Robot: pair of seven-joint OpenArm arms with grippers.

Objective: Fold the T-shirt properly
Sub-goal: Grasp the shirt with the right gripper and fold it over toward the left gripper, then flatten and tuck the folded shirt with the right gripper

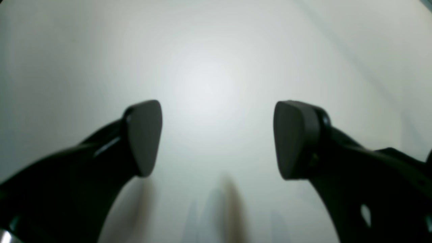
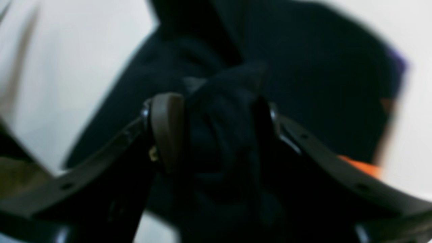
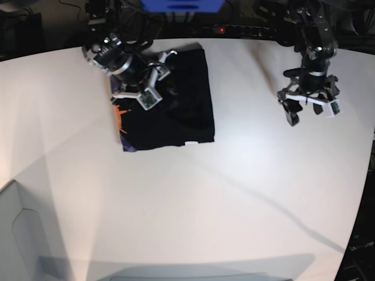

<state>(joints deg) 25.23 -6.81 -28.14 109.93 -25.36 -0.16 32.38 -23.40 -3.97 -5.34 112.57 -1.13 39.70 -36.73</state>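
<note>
Two claws differ: the right claw (image 2: 219, 131) moves part open and empty over the T-shirt (image 3: 187, 99), which lies beneath it on the counter (image 3: 234, 193), while the left claw (image 1: 217, 138) hovers open and empty, well apart.

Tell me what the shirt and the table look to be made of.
Shirt: soft black knit fabric, probably cotton, matte; it lies in folds below the right claw.
Table: smooth white hard top, perhaps laminate; it shows a soft sheen and clean shadows.
</note>
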